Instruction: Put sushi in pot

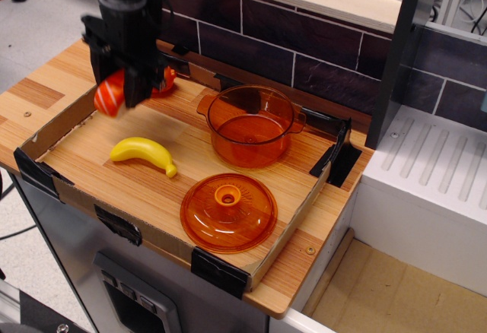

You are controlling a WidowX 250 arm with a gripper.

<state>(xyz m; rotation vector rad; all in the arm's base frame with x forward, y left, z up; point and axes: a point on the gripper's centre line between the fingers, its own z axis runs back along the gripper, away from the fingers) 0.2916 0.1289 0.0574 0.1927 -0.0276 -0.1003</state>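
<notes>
My black gripper [122,90] is shut on the sushi [109,94], a red-orange toy with pale stripes over white rice. It holds the sushi in the air above the back left corner of the tray. The pot [249,125], round, translucent orange and with two small side handles, stands open and empty at the tray's back middle, well to the right of the gripper.
A yellow banana [143,154] lies on the tray [114,215] below the gripper. The domed orange lid [228,211] with a knob lies in front of the pot. A plain orange toy [166,80] sits behind the gripper. A dark tiled wall [289,40] runs behind.
</notes>
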